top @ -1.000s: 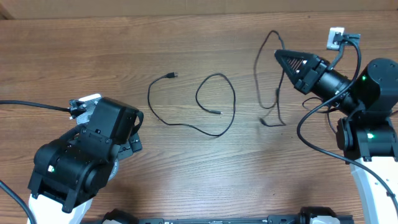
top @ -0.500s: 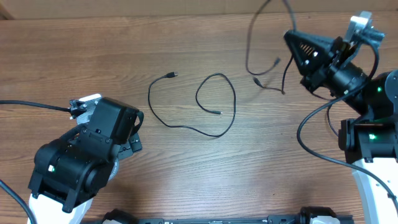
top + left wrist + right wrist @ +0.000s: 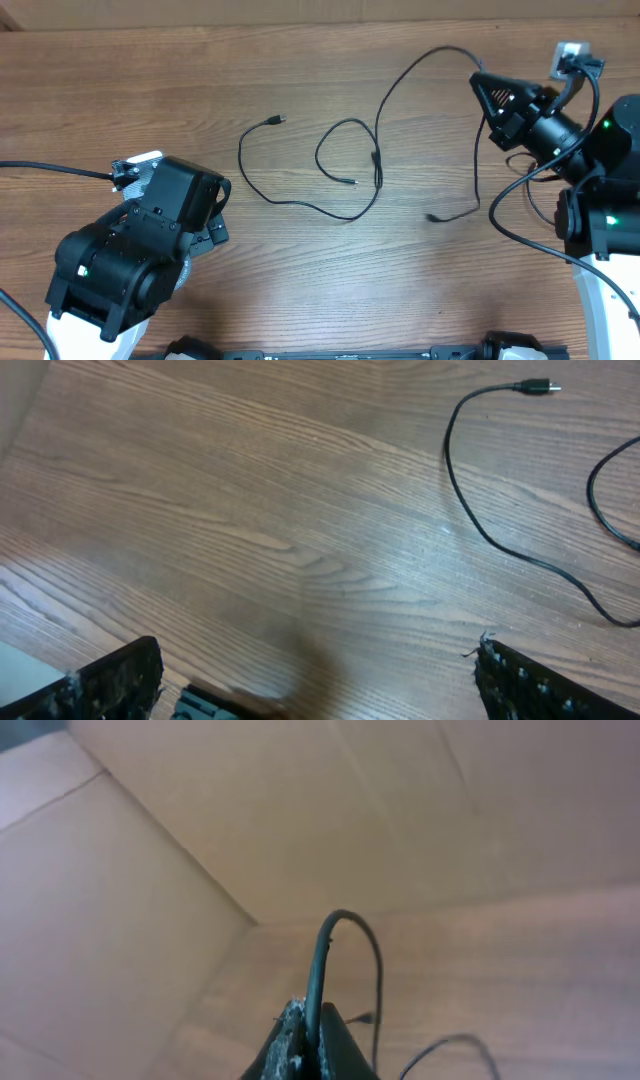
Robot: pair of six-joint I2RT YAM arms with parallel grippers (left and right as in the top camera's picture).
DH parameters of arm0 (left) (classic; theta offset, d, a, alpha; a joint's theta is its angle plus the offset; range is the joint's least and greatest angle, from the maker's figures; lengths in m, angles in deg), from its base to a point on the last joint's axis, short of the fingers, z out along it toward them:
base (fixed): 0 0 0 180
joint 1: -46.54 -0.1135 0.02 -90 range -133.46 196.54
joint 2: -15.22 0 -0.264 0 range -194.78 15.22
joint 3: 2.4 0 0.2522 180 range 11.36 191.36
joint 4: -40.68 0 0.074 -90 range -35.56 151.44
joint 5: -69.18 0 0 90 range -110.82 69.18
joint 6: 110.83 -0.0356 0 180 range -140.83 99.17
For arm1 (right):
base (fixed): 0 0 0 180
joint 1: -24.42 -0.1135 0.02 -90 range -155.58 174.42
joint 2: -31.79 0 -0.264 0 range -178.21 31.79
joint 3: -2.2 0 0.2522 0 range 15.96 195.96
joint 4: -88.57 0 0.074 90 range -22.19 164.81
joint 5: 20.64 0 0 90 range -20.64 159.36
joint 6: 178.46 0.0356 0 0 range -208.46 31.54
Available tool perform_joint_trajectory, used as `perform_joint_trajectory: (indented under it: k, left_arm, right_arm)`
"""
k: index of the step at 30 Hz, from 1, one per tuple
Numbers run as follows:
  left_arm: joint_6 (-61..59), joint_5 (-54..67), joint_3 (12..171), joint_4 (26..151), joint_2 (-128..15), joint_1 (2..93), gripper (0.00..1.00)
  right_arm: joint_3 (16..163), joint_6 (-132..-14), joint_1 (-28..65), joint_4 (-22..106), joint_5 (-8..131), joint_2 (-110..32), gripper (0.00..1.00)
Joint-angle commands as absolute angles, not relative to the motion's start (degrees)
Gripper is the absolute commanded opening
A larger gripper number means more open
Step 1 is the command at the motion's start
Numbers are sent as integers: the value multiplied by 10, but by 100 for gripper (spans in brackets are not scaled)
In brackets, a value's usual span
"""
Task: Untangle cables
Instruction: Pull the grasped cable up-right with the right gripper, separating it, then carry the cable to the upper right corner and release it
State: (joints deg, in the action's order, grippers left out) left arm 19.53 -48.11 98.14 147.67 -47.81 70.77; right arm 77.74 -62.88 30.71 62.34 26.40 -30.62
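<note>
Three cables on the wooden worktop, one of them held.

Right hand: fingers pressed together, pinching the held cable partway along its length. The right wrist view confirms it, with the cord arching up out of the closed tips. From the pinch, one run loops up and left, then drops to the middle of the worktop. The other run falls straight down to a small plug lying on the wood.

Loose cable lies flat mid-worktop. Its plug end is at upper left, and it sweeps down and right into an open loop. The held cable's left run overlaps the right side of that loop. Cannot tell whether they touch or are just crossed.

Left hand: fingers spread wide, holding nothing, well above bare wood at the near-left. The loose cable's plug end is well ahead of it.
</note>
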Motion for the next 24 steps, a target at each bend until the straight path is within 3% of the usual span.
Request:
perform_joint_trajectory:
  k: [1, 24]
  left_arm:
    - [203, -493, 981, 1476, -478, 706, 100]
    - [203, -493, 981, 1476, -478, 706, 100]
  right_arm:
    - [790, -553, 308, 611, 273, -302, 4]
    - [790, -559, 308, 556, 343, -318, 4]
